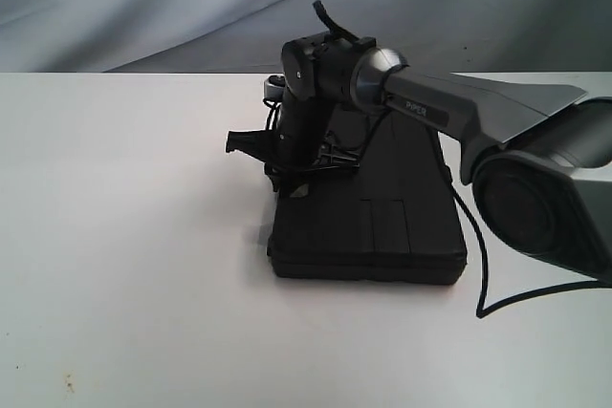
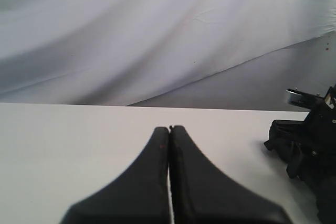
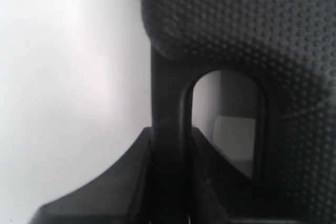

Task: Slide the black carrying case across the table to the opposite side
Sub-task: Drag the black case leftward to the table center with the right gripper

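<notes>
White tabletop (image 1: 115,236), grey cloth behind. Your black carrying case (image 1: 368,231) lies flat near the middle, slightly right in the exterior view. Your right gripper (image 3: 167,150) pinches its handle bar (image 3: 167,77). Grip firmly and pull low and level, so the case slides rather than tips. Your left gripper (image 2: 169,129) hangs pressed together, empty, well apart.

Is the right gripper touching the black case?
Touching. Right wrist view shows the right gripper clamped on the handle of the black case, no gap.

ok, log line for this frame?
right gripper: shut on case handle | left gripper: shut, empty, over table | black case: flat on table
</notes>
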`<move>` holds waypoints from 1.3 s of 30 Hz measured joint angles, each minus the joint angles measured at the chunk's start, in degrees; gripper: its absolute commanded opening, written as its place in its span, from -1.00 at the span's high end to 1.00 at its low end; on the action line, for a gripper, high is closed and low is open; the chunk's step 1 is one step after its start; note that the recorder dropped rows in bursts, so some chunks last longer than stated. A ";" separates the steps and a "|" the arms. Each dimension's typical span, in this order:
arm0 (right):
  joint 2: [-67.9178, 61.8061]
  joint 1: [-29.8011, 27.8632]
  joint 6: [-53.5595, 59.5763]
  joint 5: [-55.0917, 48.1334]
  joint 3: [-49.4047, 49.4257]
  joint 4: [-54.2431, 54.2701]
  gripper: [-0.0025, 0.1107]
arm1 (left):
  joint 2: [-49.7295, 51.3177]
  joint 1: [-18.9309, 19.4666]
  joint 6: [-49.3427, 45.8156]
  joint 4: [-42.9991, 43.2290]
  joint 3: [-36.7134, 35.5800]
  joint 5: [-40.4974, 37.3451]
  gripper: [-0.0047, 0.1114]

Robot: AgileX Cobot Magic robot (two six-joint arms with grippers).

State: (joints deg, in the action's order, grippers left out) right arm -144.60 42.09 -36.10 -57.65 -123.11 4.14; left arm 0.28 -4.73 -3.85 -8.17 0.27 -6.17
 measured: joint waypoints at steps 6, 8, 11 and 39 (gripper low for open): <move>-0.53 0.37 -0.10 -0.24 -0.91 0.00 0.96 | 0.00 0.00 0.00 0.00 0.00 0.00 0.92; -0.53 0.37 -0.10 -0.24 -0.91 0.00 0.96 | 0.00 0.00 0.00 0.00 0.00 0.00 0.92; -0.53 0.37 -0.10 -0.24 -0.91 0.00 0.96 | 0.00 0.00 0.00 0.00 0.00 0.00 0.92; 1.41 1.22 0.31 -4.71 -1.08 -3.48 0.21 | 0.00 0.00 0.00 0.00 0.00 0.00 0.92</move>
State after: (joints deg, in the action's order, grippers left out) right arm -143.19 43.32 -35.78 -62.35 -124.19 0.66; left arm 0.28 -4.73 -3.85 -8.17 0.27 -6.17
